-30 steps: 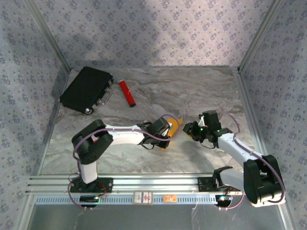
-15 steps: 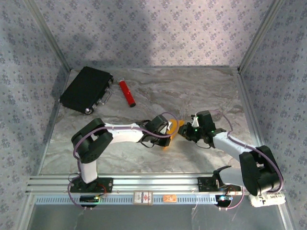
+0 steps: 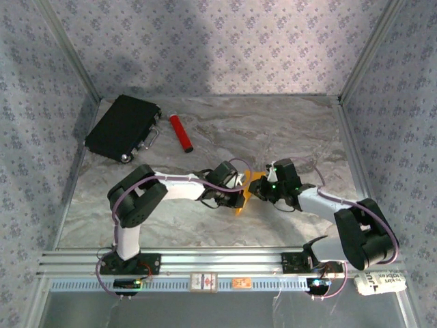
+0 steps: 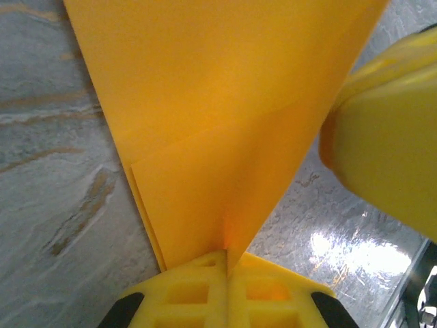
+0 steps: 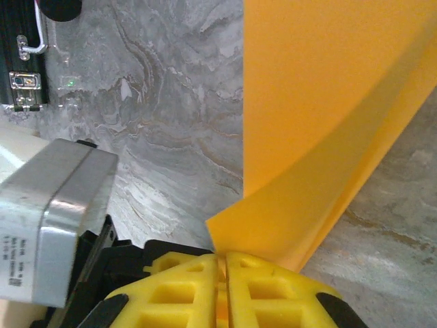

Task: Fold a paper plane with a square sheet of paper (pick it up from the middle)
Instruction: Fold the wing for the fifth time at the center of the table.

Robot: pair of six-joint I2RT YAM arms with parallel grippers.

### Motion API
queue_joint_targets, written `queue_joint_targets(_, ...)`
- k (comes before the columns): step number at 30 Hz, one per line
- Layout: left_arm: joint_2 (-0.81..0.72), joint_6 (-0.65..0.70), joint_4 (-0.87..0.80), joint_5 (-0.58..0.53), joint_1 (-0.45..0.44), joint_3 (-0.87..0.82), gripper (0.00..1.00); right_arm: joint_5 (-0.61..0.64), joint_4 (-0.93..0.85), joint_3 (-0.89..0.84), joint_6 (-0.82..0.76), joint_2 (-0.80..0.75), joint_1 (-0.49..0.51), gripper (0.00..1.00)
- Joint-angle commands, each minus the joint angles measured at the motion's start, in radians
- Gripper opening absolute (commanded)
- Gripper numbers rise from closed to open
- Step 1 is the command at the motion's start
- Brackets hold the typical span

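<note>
Square sheet of paper, already creased, is at mid-table between our arms. Our left gripper and right gripper each pinch it tight from opposite sides, likely steadying it for our next fold.

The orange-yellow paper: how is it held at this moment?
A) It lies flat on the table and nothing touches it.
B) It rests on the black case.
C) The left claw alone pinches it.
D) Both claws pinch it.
D: in the left wrist view the left claw is closed on the orange-yellow paper, and in the right wrist view the right claw is closed on it as well.
</note>
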Motion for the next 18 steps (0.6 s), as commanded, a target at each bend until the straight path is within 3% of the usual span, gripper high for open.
queue_joint_targets(1,0.026,-0.018,0.025,0.054,0.009,0.004,0.02,-0.002,0.036,-0.016,0.01,0.006,0.005,0.11)
queue_joint_targets(9,0.054,-0.041,0.036,0.104,0.023,0.012,0.02,0.041,0.102,-0.064,0.032,-0.002,0.002,0.09)
queue_joint_targets(18,0.085,-0.07,0.045,0.155,0.034,0.022,0.02,-0.045,0.156,-0.039,0.038,0.062,-0.002,0.09)
